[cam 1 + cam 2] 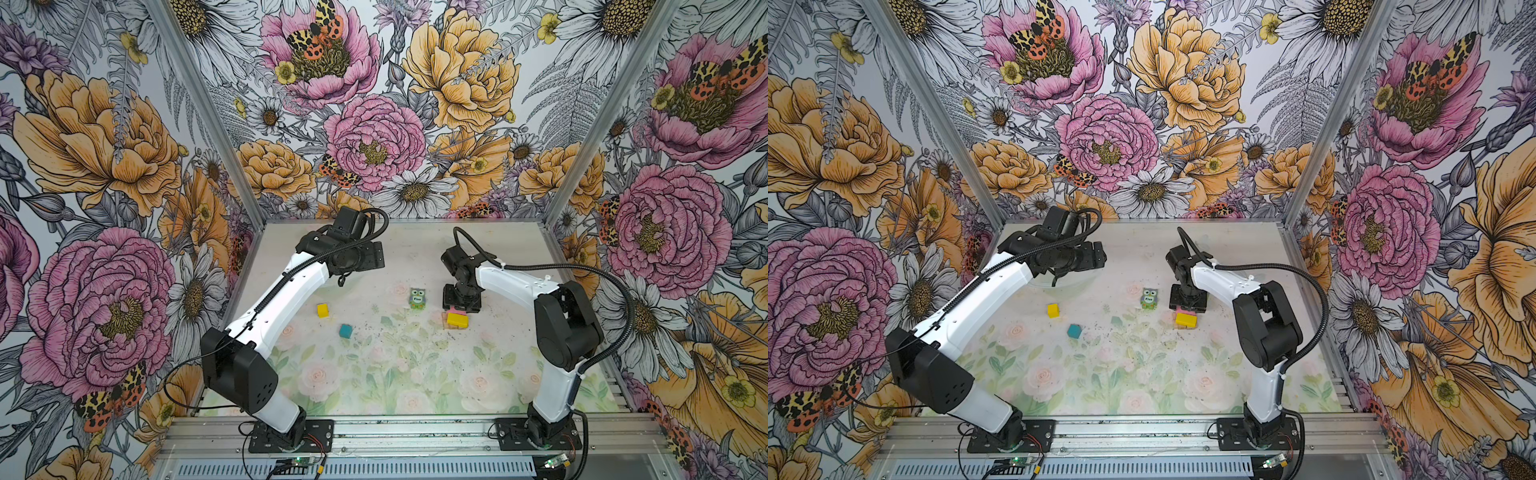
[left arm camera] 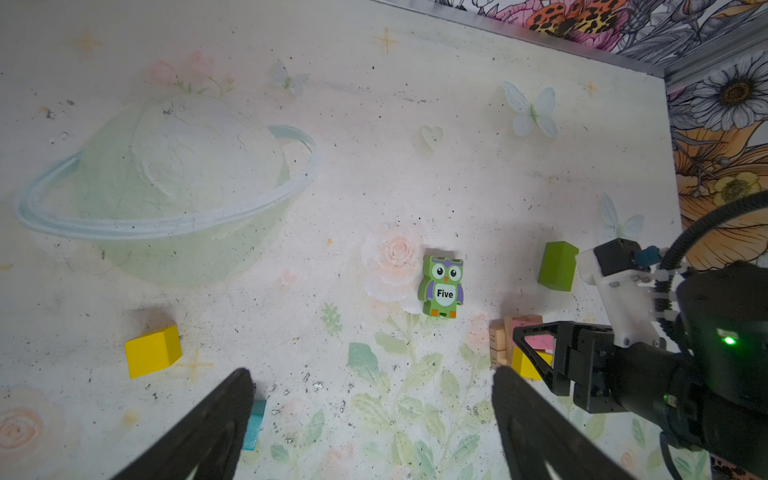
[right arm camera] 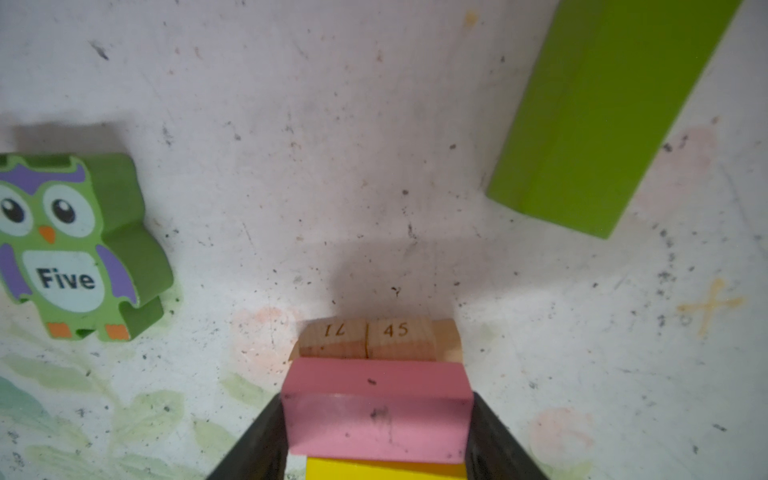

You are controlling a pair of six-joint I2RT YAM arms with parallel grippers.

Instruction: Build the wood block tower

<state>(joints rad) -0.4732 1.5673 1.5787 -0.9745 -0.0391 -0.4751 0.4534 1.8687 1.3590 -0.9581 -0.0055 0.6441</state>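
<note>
We saw our right claw [image 3: 376,415] gripping the pink bar [image 3: 376,386] atop the tan bars [image 3: 368,338]; our left claw [image 2: 372,376] hung open above the bench [image 2: 415,174].

From the right wrist, the picture's edge is cutting off the lime-green bar [image 3: 602,112], the owl-printed piece [image 3: 70,249] and the yellow block [image 3: 386,469]. The pink bar [image 3: 376,411] is hiding most of the tan bars [image 3: 365,338]. In both top views the right gripper [image 1: 460,308] is covering most of the pink bar, and the right arm [image 1: 465,266] is hiding the lime-green bar. From the left wrist, the left gripper [image 2: 372,378] is hiding part of the teal cube [image 2: 257,419].
</note>
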